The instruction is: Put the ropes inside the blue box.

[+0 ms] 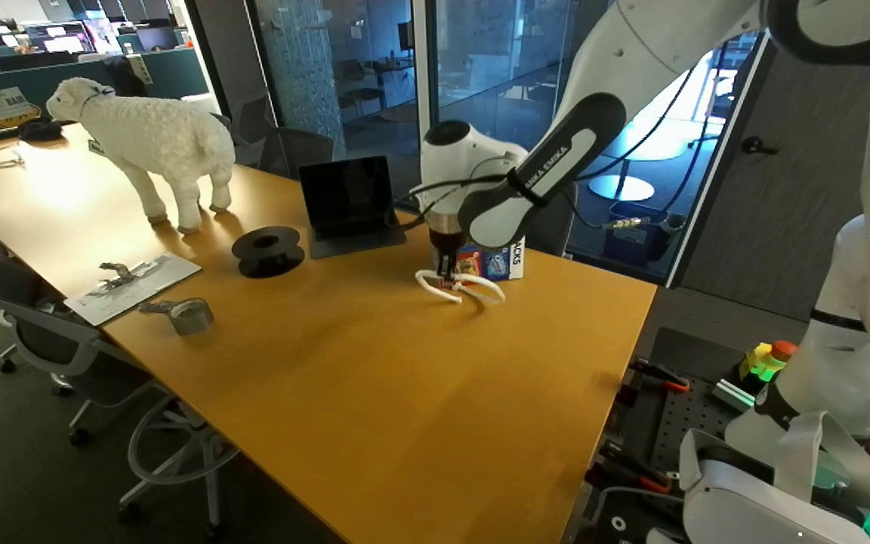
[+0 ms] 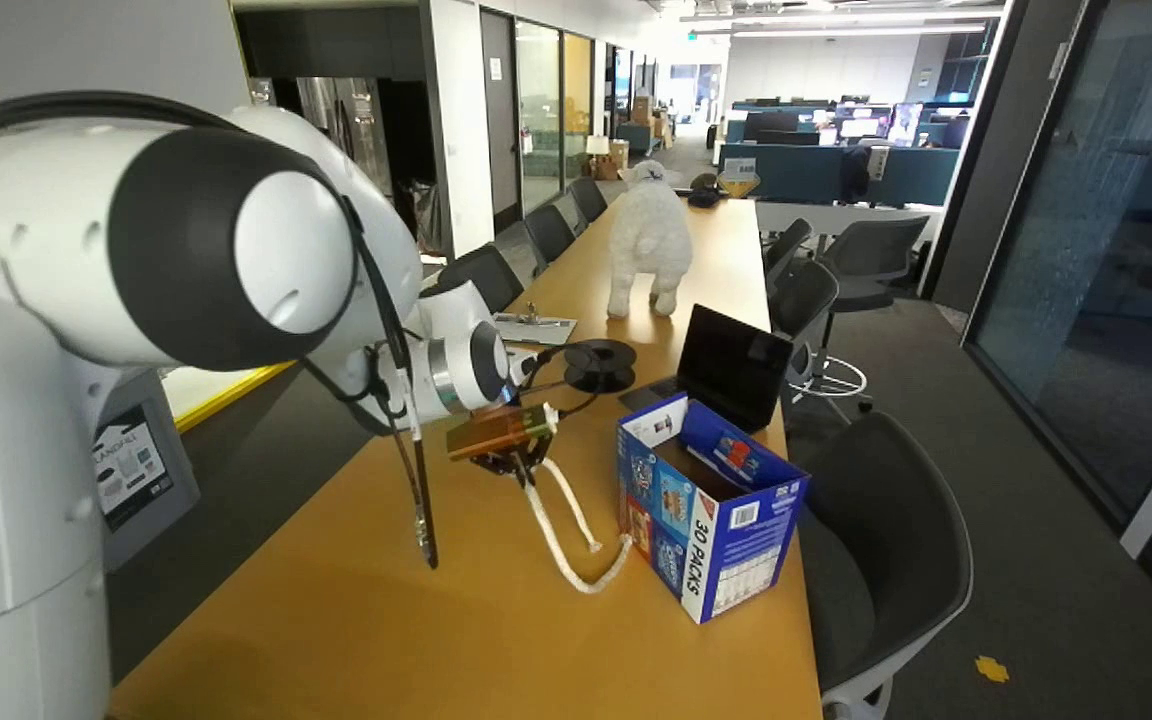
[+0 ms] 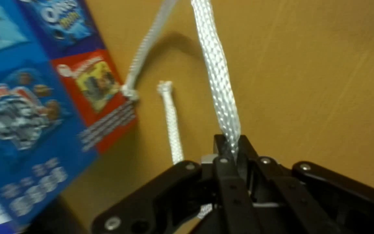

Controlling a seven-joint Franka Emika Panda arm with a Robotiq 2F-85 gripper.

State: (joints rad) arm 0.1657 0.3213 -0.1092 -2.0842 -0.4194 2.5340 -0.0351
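White rope point(image 3: 218, 71) is pinched by gripper point(image 3: 231, 143), w/ both ends seen below; blue box point(image 2: 741, 545) stood just beside, nr one rope end; contact can't be told.

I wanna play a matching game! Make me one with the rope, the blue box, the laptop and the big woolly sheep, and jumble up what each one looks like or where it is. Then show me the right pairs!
Things:
1. white rope
2. blue box
3. laptop
4. toy sheep

Looks or places:
A. woolly, standing up
B. gripped by the end effector
C. black and unfolded
D. open at the top, with "30 PACKS" printed on it

Right pairs: 1-B, 2-D, 3-C, 4-A
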